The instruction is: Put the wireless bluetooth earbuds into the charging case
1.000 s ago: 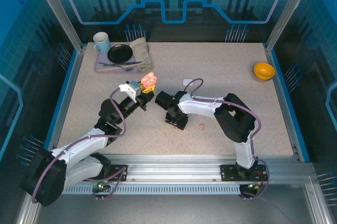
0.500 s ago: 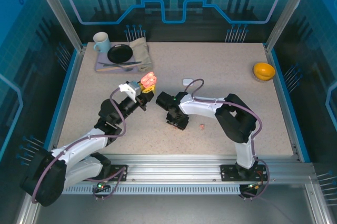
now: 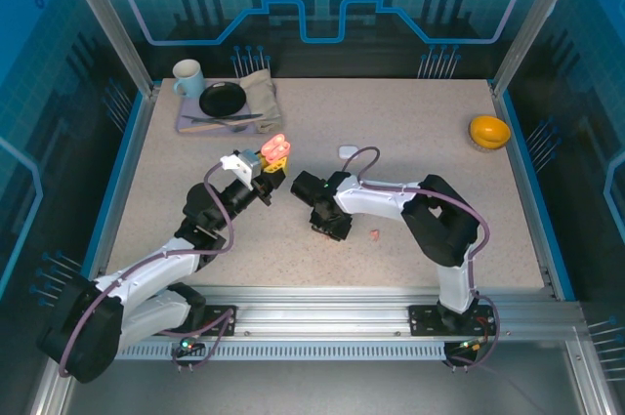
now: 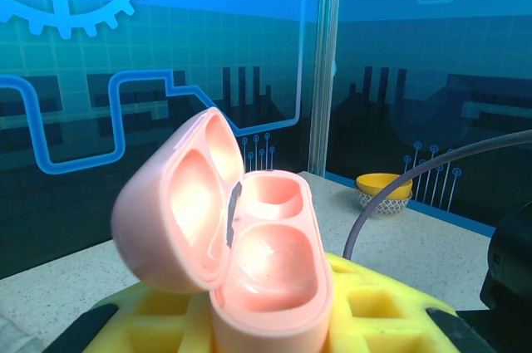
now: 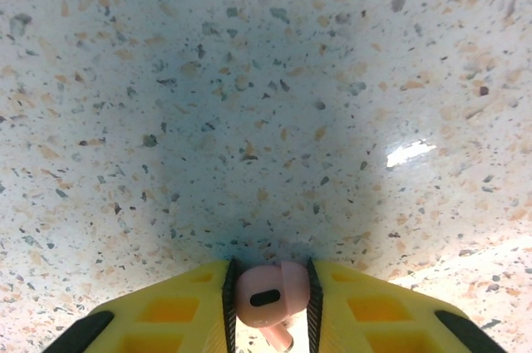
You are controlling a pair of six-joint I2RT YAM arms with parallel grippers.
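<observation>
Salmon-pink earbud (image 5: 268,295), pinched between the yellow fingers of the right gripper (image 5: 270,277), which points down at the speckled table (image 5: 249,79). The open pink charging case (image 4: 253,266) sits clamped in the left gripper (image 3: 272,164), lid tilted back, both wells empty. In the top view we find the case up and to the left of the right wrist, near but apart. We judge the earbud must swing that way.

1. I see the salmon-pink rounded plastic charging case (image 4: 268,274) open, lid tilted back, both wells empty, clamped in the left gripper (image 4: 266,316).
2. One salmon-pink pebble-like plastic earbud (image 5: 266,293) is pinched in the right gripper (image 5: 268,277).
3. A second salmon-pink earbud (image 3: 374,234) lies loose near that gripper.
</observation>
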